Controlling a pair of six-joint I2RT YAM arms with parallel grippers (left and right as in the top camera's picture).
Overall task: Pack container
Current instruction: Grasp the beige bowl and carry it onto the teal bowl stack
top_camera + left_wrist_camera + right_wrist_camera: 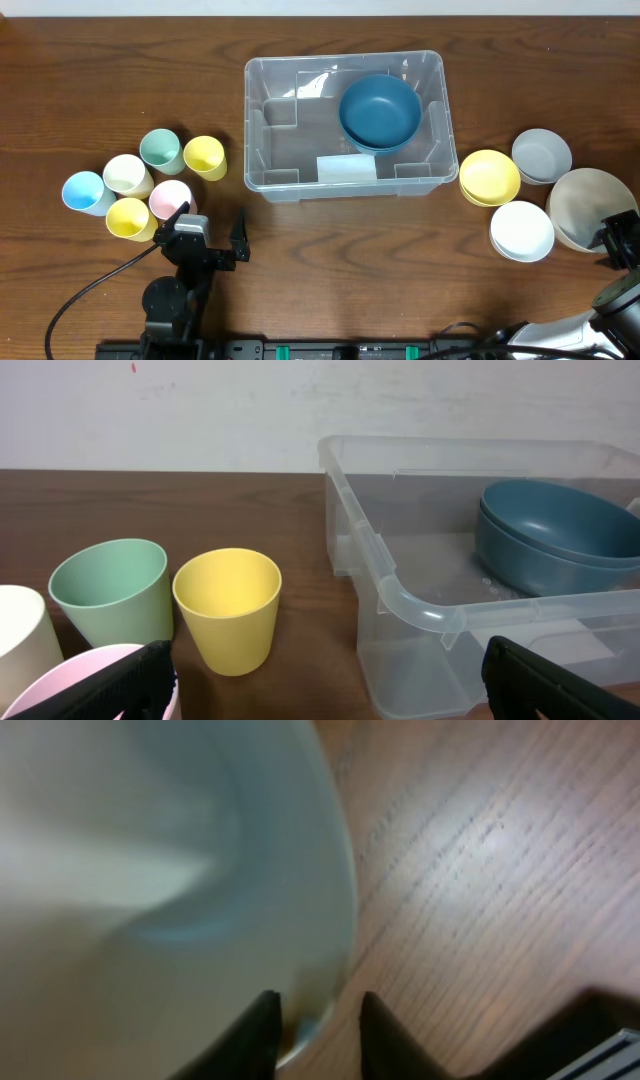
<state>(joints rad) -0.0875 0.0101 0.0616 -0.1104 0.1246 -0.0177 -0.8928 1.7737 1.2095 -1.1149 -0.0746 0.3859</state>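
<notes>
The clear plastic container (300, 140) stands at the middle back, with stacked dark blue bowls (380, 110) in its right end; it also shows in the left wrist view (420, 610). My right gripper (615, 240) is at the far right, on the near rim of a large beige bowl (590, 205). In the right wrist view its fingers (320, 1020) sit close together astride that bowl's rim (150, 870). My left gripper (210, 225) is open and empty, raised over the table beside the cups; its fingertips (325, 685) are spread wide.
Several pastel cups stand at the left: blue (83, 192), cream (127, 174), green (160, 150), yellow (205, 156), pink (170, 198). A yellow bowl (489, 177), grey bowl (541, 155) and white bowl (521, 230) sit to the container's right.
</notes>
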